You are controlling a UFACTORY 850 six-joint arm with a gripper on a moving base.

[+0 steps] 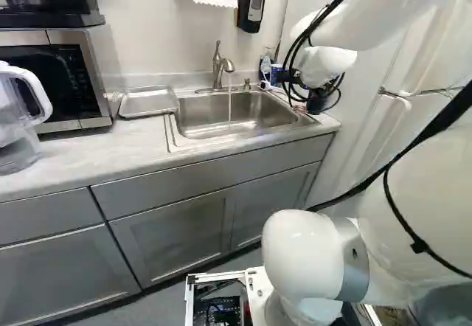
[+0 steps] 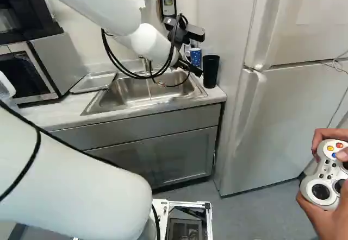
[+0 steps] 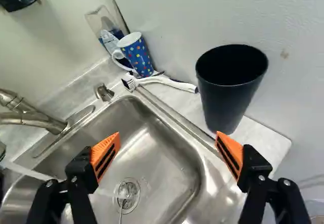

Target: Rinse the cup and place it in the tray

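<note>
In the right base view my gripper (image 2: 190,68) reaches over the sink's right end, close to a black cup (image 2: 210,70). The wrist view shows my gripper (image 3: 168,148) open, its orange-padded fingers wide apart with only air between them. Ahead of the fingers the black cup (image 3: 226,89) stands upright on the counter, beyond the right-hand finger and touched by neither. A blue dotted cup (image 3: 135,54) with a handle stands by the wall. Water runs from the faucet (image 1: 220,66) into the steel sink (image 1: 192,113). The metal tray (image 1: 148,102) lies left of the sink.
A dish brush (image 3: 167,82) lies behind the sink's corner, near a clear bottle (image 3: 104,24). The refrigerator (image 2: 277,120) stands right of the counter. A microwave (image 1: 55,79) and a pitcher (image 1: 18,119) are at the left. Hands hold a controller (image 2: 326,172) at the right base view's right edge.
</note>
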